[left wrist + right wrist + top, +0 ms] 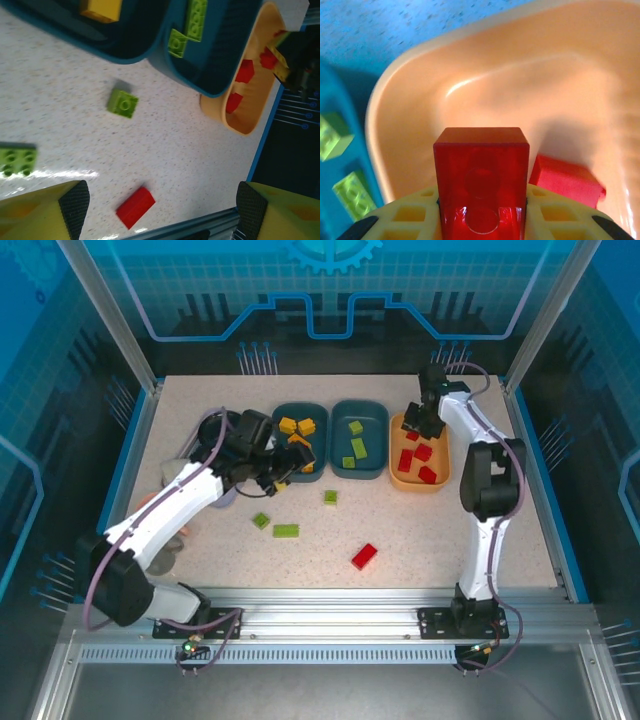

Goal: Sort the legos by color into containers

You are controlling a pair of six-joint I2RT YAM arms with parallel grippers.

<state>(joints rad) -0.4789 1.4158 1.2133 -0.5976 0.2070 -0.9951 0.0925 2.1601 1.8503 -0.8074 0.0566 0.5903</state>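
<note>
My right gripper (481,205) is shut on a red lego (481,175), held over the far end of the pale orange tray (415,105); another red lego (567,181) lies in that tray. In the top view the right gripper (416,426) hangs above this tray (396,472), which holds several red legos. My left gripper (283,470) stands open and empty by the near edge of the left teal tray (283,410), which holds orange-yellow legos. The middle teal tray (372,425) holds green ones. Loose on the table lie a red lego (364,556) (135,207) and green legos (261,521) (286,531) (330,498).
Round bowls (170,472) sit partly hidden under my left arm near the table's left edge. An aluminium rail (320,600) runs along the front edge. A blue rim (545,490) borders the right side.
</note>
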